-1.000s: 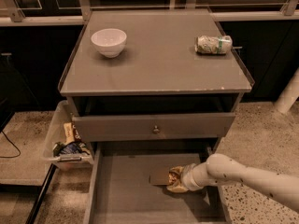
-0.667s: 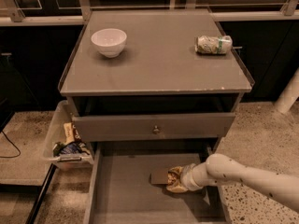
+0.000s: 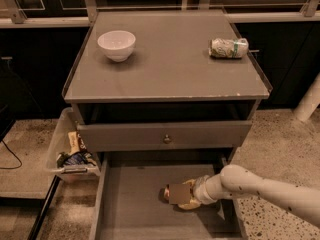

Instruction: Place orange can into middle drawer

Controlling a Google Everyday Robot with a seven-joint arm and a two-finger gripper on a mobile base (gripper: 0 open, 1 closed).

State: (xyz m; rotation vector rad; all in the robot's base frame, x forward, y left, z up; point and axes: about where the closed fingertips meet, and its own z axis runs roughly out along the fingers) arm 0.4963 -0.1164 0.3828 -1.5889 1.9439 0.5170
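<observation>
**As the orange can (image 3: 190, 203) sits low in the middle drawer (image 3: 130, 209), release is under way**

Where the gripper (image 3: 181, 195) comes in from the right, its fingers open around the can at the drawer floor; whether it is touching or just above, I cannot tell. The placing looks nearly done. The next move calls for lifting clear. Farther back, the counter (image 3: 170, 79) carries a white bowl (image 3: 116, 44) and a pale green can (image 3: 228, 48).
</observation>
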